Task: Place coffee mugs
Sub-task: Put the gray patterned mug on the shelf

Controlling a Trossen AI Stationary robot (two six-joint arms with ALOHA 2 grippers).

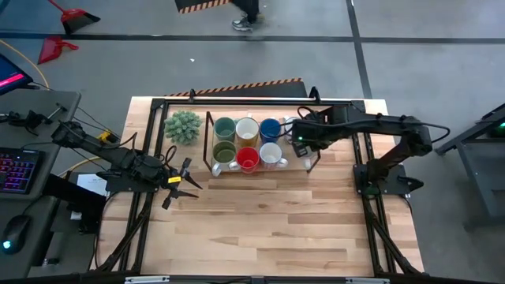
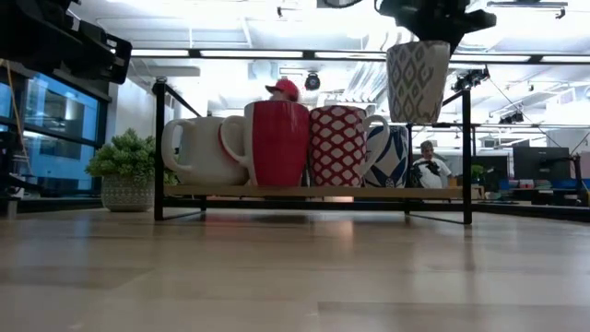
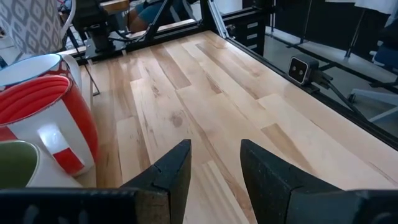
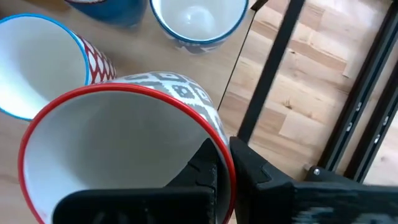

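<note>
In the high view, the right gripper is seen over the right end of the rack, where seven coffee mugs are already placed in two rows. The left gripper waits spread and empty over the table, just left of the rack.

In the low view, a grey-patterned mug is held above the shelf, upright, its long axis vertical, its mouth up. It should be lowered straight and slowly, so that the neighbour mugs are not touched.

In the left wrist view, the fingers are seen apart, nothing between them.

In the right wrist view, the fingers are pressed on the red rim of the held mug. The free place should be checked before release; the handle direction cannot be told.
</note>
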